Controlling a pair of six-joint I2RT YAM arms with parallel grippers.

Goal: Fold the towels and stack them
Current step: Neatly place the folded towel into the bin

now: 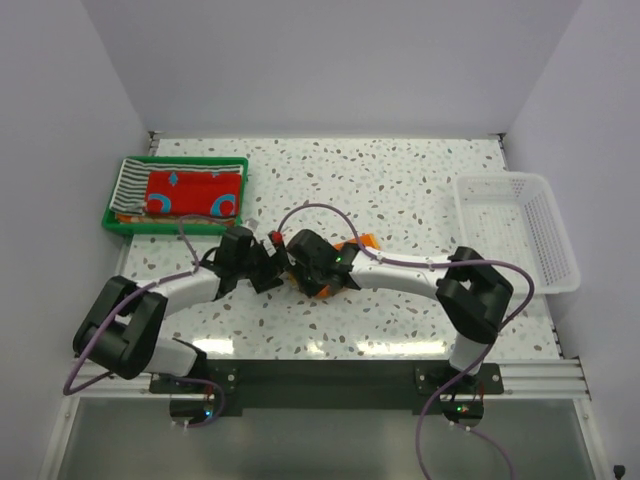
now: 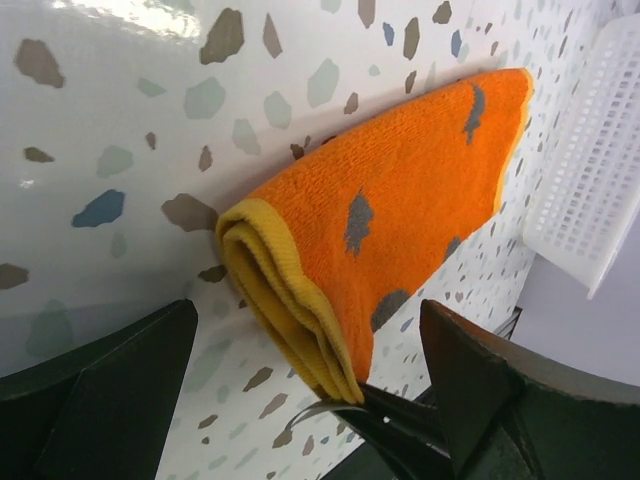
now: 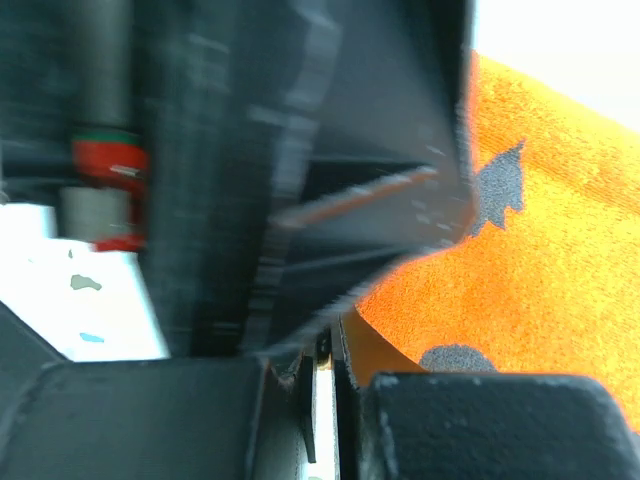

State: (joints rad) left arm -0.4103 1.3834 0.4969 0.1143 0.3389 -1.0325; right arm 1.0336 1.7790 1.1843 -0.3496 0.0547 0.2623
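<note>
Top view: left gripper (image 1: 268,268) and right gripper (image 1: 300,262) meet mid-surface (image 1: 400,190); folded orange dotted terry towel (image 1: 366,241) lies beneath the right.
Left wrist view: left gripper (image 2: 300,335) spread wide; towel (image 2: 400,200) directly ahead, long axis receding upper-right.
Right wrist view: right gripper (image 3: 322,385) clamped on the towel's (image 3: 550,280) near edge.

Overhead, orange towel (image 1: 367,240) lay mostly hidden beneath right arm (image 1: 400,272). Right wrist camera caught left arm (image 3: 250,180) blurred. Frame edge cut basket (image 2: 590,160).
</note>
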